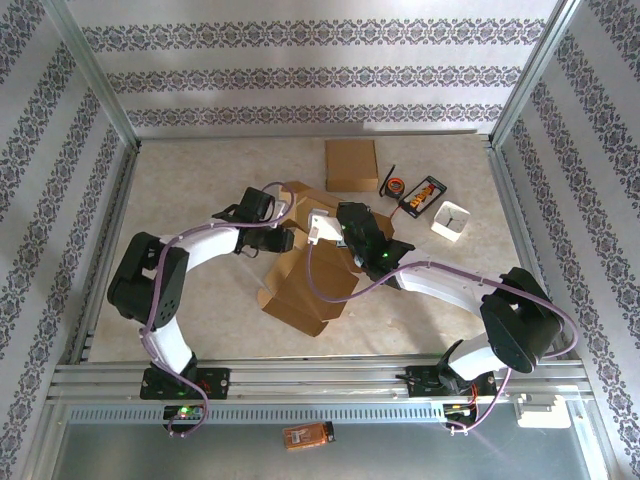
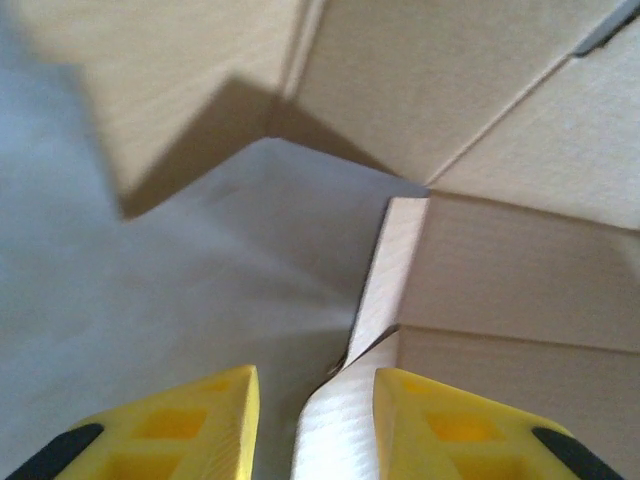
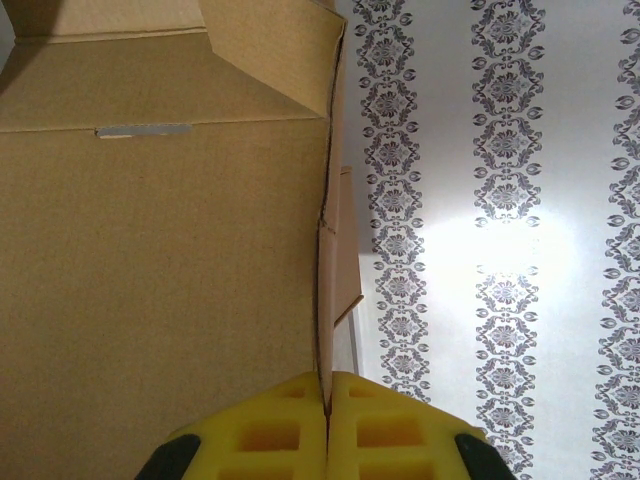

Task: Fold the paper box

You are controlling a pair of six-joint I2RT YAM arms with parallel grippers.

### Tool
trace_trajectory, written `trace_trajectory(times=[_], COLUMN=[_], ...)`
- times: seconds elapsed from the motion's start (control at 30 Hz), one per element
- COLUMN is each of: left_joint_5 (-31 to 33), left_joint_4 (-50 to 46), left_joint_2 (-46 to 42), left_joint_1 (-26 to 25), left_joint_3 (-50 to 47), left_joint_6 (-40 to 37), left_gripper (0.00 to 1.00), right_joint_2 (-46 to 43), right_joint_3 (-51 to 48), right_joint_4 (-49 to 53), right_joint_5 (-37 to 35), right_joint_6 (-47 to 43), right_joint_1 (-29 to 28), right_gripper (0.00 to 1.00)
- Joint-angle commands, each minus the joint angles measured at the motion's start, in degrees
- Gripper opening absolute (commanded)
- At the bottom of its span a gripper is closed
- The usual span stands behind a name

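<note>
Yellow fingers of the right gripper (image 3: 327,385) press together on the thin upright edge of one wall of the paper box (image 1: 305,290), pinching it. The left gripper (image 2: 314,395) has its jaws partly apart, and the pale edge of a flap (image 2: 385,270) of the box stands in the gap. Whether either pad touches that flap I cannot tell from so close a view.

The box lies half formed in the middle of the table (image 1: 200,165), its brown panels splayed. Both grippers are at its far side, the left one on its left and the right one on its right.

The step in hand looks like raising and tucking a side flap while the right gripper steadies the wall. The next move calls for the left gripper to close on the flap or push it inward along its crease, with the right pinch firm so the box does not slide.
</note>
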State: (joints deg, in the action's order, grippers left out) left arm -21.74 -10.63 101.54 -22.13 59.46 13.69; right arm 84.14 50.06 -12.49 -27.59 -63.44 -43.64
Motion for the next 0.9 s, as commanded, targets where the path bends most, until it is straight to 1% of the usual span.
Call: trace_trajectory(times=[0.0, 0.1, 0.2, 0.4, 0.5, 0.63, 0.7, 0.73, 0.8, 0.83, 0.87], left_joint_5=[-8.3, -10.6, -14.5, -22.0, -23.9, -22.5, -21.6, -20.0, -16.0, -12.6, -8.7], left_joint_4=[6.4, 9.8, 14.4, 25.0, 29.2, 29.6, 30.9, 30.7, 27.4, 23.7, 19.6], left_joint_2=[2.2, 2.6, 2.5, 4.1, 4.8, 6.3, 5.7, 4.6, 1.5, -0.9, -3.6], left_joint_1=[-0.6, -0.6, -0.6, -0.9, -2.0, -3.2, -3.3, -3.2, -3.1, -3.1, -3.1], left_joint_3=[1.9, 0.9, -0.7, -3.2, -4.5, -5.2, -6.2, -6.5, -6.5, -6.0, -5.2], left_joint_6=[1.5, 3.9, 6.2, 13.8, 16.3, 16.9, 17.8, 17.6, 14.7, 12.1, 9.1], left_gripper=[0.37, 0.37, 0.35, 0.26, 0.26, 0.27, 0.27, 0.27, 0.33, 0.36, 0.37], right_joint_2=[-1.3, -1.2, -1.1, 0.2, 0.2, -0.1, -0.2, -0.4, -0.8, -1.0, -1.4], right_joint_3=[0.0, 0.1, 0.2, 1.1, 1.1, 0.7, 0.5, 0.3, 0.0, -0.2, -0.4], right_joint_4=[-0.2, -0.2, -0.2, -0.3, -0.4, -0.6, -0.6, -0.7, -0.6, -0.6, -0.5], right_joint_5=[0.1, 0.0, 0.1, 0.0, -0.1, -0.2, -0.4, -0.4, -0.5, -0.5, -0.5], right_joint_6=[0.1, 0.2, 0.3, 0.8, 1.0, 1.3, 1.3, 1.3, 1.1, 1.2, 1.1], right_joint_1=[-0.1, -0.2, -0.2, -0.2, -0.2, -0.2, -0.1, -0.1, 0.0, 0.1, 0.2], right_gripper=[0.06, 0.06, 0.06, 0.05, 0.05, 0.05, 0.06, 0.05, 0.05, 0.05, 0.05])
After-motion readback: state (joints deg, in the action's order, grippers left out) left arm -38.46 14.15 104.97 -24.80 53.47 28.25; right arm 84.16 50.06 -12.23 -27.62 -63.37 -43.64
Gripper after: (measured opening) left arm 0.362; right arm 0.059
